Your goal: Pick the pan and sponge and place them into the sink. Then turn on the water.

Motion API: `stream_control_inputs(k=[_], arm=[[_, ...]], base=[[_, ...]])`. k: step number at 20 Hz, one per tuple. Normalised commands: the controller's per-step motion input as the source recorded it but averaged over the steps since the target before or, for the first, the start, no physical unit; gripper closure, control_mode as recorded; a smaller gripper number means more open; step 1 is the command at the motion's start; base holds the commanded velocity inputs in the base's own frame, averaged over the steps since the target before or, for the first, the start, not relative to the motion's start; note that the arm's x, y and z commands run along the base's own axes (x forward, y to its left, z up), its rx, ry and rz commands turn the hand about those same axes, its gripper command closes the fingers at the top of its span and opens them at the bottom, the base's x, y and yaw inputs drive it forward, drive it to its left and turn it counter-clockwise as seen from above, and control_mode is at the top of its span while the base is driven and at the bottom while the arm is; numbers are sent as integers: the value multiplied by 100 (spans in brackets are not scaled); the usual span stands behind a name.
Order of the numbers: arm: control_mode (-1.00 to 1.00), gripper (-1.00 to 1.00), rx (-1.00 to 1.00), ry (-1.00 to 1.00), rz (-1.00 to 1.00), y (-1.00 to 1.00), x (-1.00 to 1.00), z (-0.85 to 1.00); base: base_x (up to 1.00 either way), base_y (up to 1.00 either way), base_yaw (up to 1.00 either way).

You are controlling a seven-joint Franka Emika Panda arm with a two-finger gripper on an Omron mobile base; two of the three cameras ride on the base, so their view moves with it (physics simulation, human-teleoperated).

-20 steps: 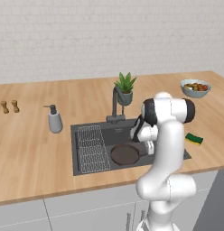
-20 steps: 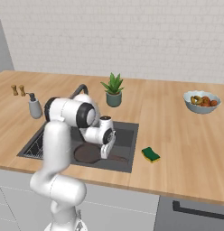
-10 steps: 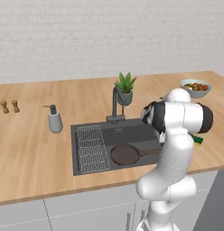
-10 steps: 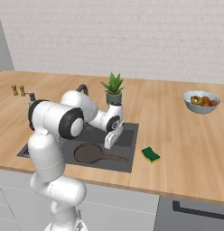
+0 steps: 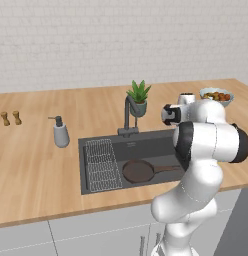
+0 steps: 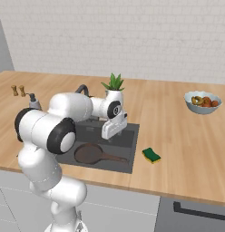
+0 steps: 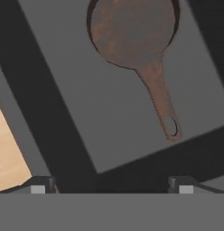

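Note:
The dark brown pan (image 6: 89, 153) lies flat on the floor of the dark grey sink (image 6: 129, 152), its long handle (image 5: 168, 168) pointing toward the arm's side. In the hand view the pan (image 7: 132, 31) is ahead of and below the fingertips (image 7: 39, 188), well apart from them. My gripper (image 6: 110, 136) hangs above the basin's right part, open, with nothing between its fingers. The green and yellow sponge (image 6: 151, 155) rests on the wooden counter just right of the sink. The curved faucet (image 5: 127, 114) stands behind the basin, and no water is running.
A wire rack (image 5: 102, 164) fills the sink's left side. A soap dispenser (image 5: 60, 134) stands left of the sink, and a potted plant (image 5: 139, 97) stands behind the faucet. A fruit bowl (image 6: 203, 101) is at the far right, and two shakers (image 5: 11, 118) are at the far left.
The hand has risen from the pan and swung toward the sink's right side, with its jaws spread a little wider. The pan stays lying in the basin.

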Motion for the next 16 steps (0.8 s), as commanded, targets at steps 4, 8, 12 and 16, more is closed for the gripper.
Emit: stream_control_inputs(k=[4,8,12,16], arm=[[-100,-100,0,0,-6,-14,0,0],[-100,-100,0,-11,-1,-28,-13,0],[-100,-100,0,-6,0,-42,-18,0],[-100,-100,0,-8,0,-48,-29,0]], base=[[0,0,0],[0,0,0],[0,0,0],[0,0,0]])
